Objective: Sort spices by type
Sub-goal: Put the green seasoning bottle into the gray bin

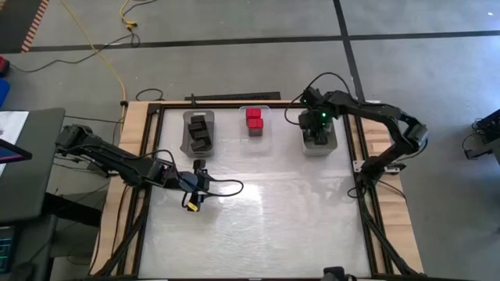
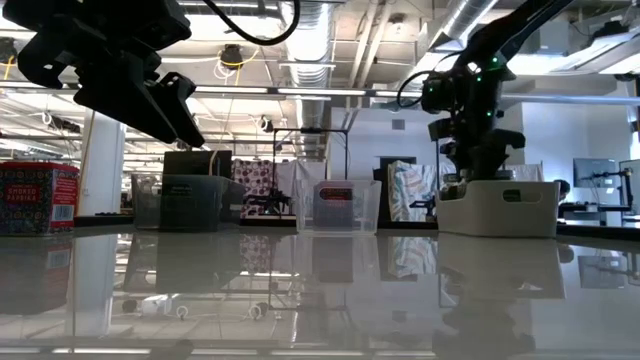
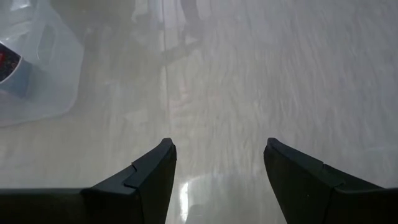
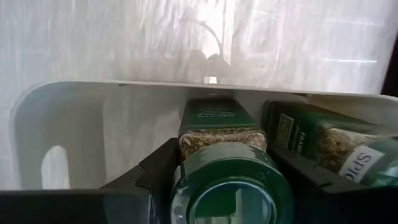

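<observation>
Three bins [image 1: 198, 133], right jaws [image 4: 227, 186] gripping jar [image 4: 224, 149]

Left gripper [image 3: 217, 168] hovers agape; right gripper [image 4: 227, 180] clamped, arm reaching down.

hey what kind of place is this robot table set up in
Most likely an open lab or workshop floor. The low view shows exposed ceiling ducts and strip lights over a wide room with desks and a monitor. From above, the table stands on bare concrete with a yellow cable trailing across it.
</observation>
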